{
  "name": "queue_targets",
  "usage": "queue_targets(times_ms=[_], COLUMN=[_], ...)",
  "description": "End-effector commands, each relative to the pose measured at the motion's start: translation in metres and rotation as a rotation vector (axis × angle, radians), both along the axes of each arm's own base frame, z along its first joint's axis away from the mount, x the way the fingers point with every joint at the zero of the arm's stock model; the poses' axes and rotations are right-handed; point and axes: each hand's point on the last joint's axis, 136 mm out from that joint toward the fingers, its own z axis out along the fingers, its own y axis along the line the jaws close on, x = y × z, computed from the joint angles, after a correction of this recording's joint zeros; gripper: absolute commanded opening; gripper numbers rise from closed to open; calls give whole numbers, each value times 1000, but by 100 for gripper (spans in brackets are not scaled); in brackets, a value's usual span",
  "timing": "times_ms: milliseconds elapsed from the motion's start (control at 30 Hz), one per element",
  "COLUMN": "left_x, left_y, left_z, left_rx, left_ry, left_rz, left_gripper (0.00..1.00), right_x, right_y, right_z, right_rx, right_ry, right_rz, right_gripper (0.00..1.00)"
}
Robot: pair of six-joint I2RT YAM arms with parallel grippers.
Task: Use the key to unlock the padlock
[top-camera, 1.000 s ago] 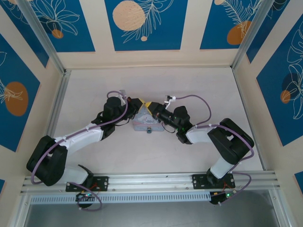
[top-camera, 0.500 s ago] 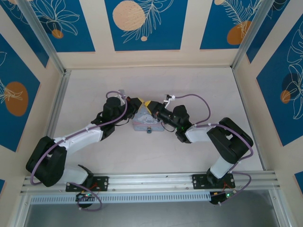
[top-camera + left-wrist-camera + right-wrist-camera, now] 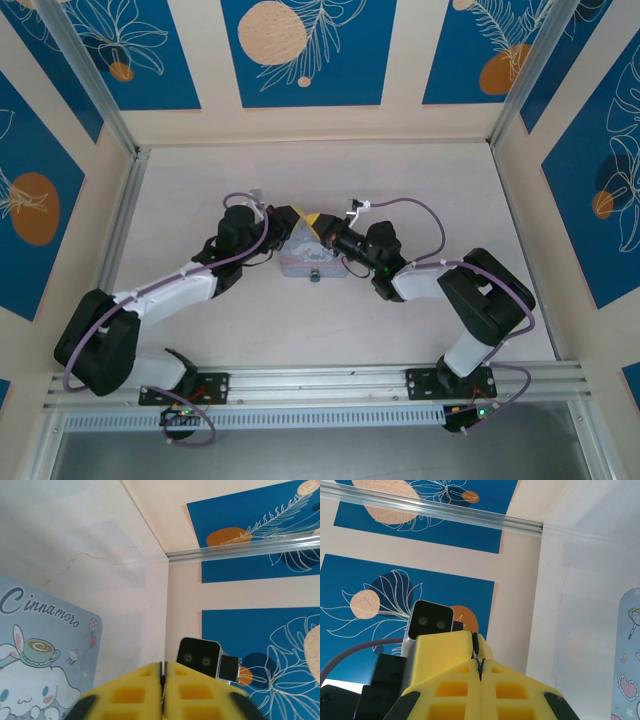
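Observation:
The grippers meet tip to tip above the far edge of a light-blue tin (image 3: 300, 262). The left gripper (image 3: 304, 225) is just starting to open and the right gripper (image 3: 322, 229) has its yellow fingers pressed shut. In the left wrist view a thin grey sliver, the key (image 3: 163, 674), shows in the seam of the left gripper (image 3: 163, 667). In the right wrist view the key (image 3: 479, 661) bridges the right gripper (image 3: 480, 669) and the left fingers (image 3: 445, 650) just beyond. The small dark padlock (image 3: 314, 276) sits at the tin's near edge, apart from both grippers.
The tin with a white cartoon figure (image 3: 40, 645) lies under the left gripper, and its pale edge (image 3: 630, 655) shows at the right. Walls and aluminium rails (image 3: 120, 215) enclose the pale table (image 3: 430, 190).
The right arm has crept very slightly to the left. The right gripper has closed and the left gripper is starting to open at the same spot.

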Motion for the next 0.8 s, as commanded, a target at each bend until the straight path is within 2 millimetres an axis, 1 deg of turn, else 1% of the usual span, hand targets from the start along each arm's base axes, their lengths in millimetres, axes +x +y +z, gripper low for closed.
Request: queue_targets(times_ms=[0, 67, 100, 200, 267, 367, 433, 600, 700, 767], left_x=[-11, -11, -10, -10, -14, -25, -34, -54, -65, -71], left_y=[-1, 3, 6, 15, 21, 25, 26, 27, 27, 28], left_z=[6, 9, 12, 19, 19, 12, 2, -25, -39, -46], left_rx=[14, 33, 43, 79, 126, 212, 266, 348, 369, 381], left_ry=[-12, -18, -24, -36, -27, -8, 17, 54, 67, 68], left_rz=[-18, -7, -4, -1, -14, -69, -113, -211, -260, -280], left_gripper=[55, 76, 83, 95, 99, 99, 99, 99, 99, 99], right_x=[5, 2, 0, -5, -12, -26, -38, -73, -87, -93], right_y=[-6, -9, -11, -17, -22, -29, -32, -41, -47, -50], right_z=[9, 5, 3, 0, -4, -11, -15, -34, -45, -54], right_rx=[21, 14, 10, -4, -21, -66, -100, -209, -234, -247], right_ry=[-36, -30, -26, -15, 0, 26, 33, 69, 75, 83], right_rz=[-20, -19, -20, -16, -11, 9, 29, 69, 89, 95], right_gripper=[0, 0, 0, 0, 0, 0, 0, 0, 0, 0])
